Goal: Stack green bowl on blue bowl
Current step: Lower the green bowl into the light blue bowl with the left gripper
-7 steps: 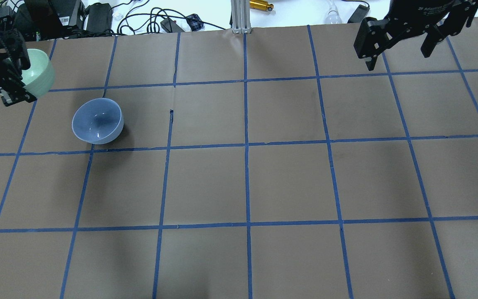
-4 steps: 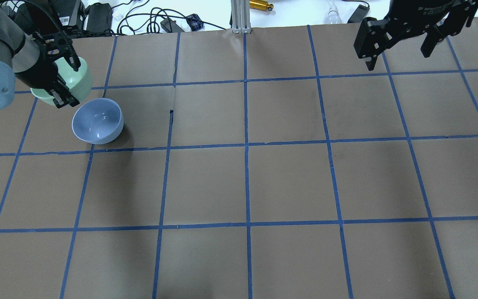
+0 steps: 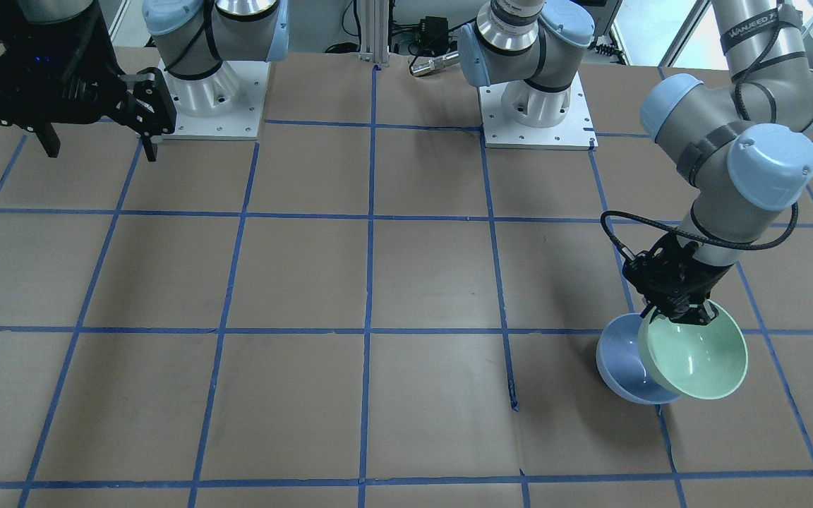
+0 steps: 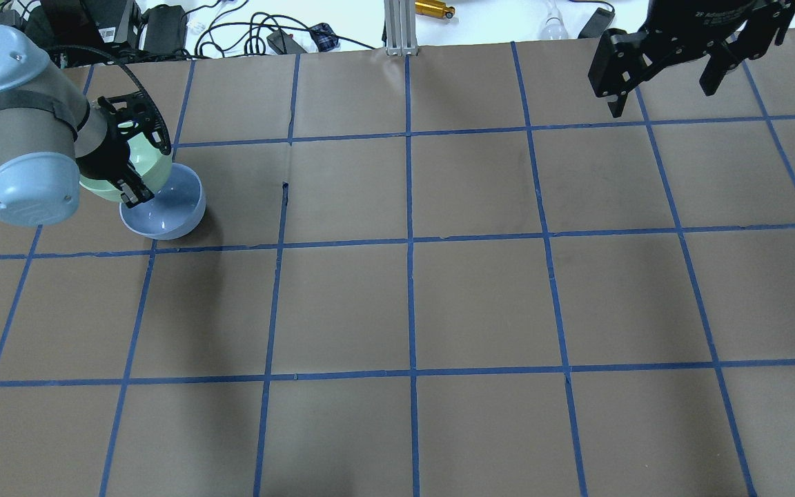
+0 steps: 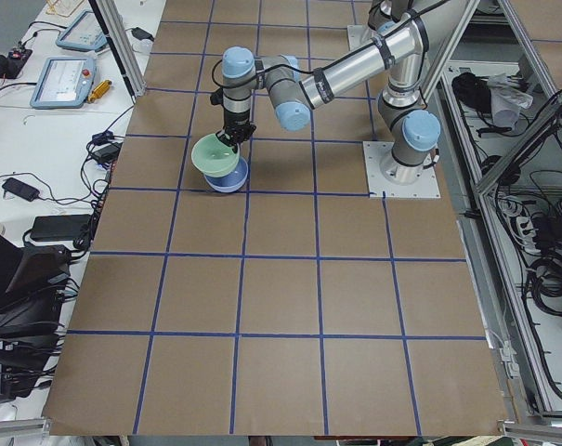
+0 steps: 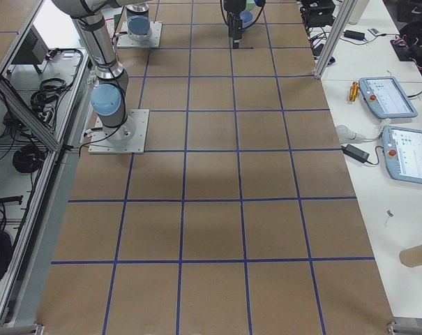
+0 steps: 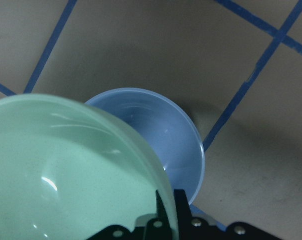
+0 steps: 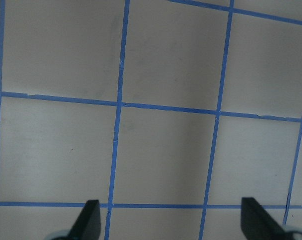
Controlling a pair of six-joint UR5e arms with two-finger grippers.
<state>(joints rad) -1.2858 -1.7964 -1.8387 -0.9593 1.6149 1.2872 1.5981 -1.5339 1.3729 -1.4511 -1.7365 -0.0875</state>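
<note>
The green bowl (image 3: 696, 356) hangs tilted from my left gripper (image 3: 676, 314), which is shut on its near rim. It overlaps the left side of the blue bowl (image 3: 619, 363), which stands upright on the brown table. In the overhead view the green bowl (image 4: 151, 166) covers the blue bowl's (image 4: 175, 207) far-left rim. In the left wrist view the green bowl (image 7: 66, 175) fills the lower left above the blue bowl (image 7: 168, 135). I cannot tell whether the bowls touch. My right gripper (image 4: 663, 93) is open and empty, high at the far right.
The brown table (image 4: 480, 304) carries a blue tape grid. Cables and boxes (image 4: 163, 27) and an aluminium post (image 4: 397, 27) lie beyond its far edge. The two arm bases (image 3: 537, 106) stand at the robot's side.
My left arm has carried the green bowl rightwards from the table's far-left edge until it overlaps the blue bowl. The blue bowl and the right arm have not moved.
</note>
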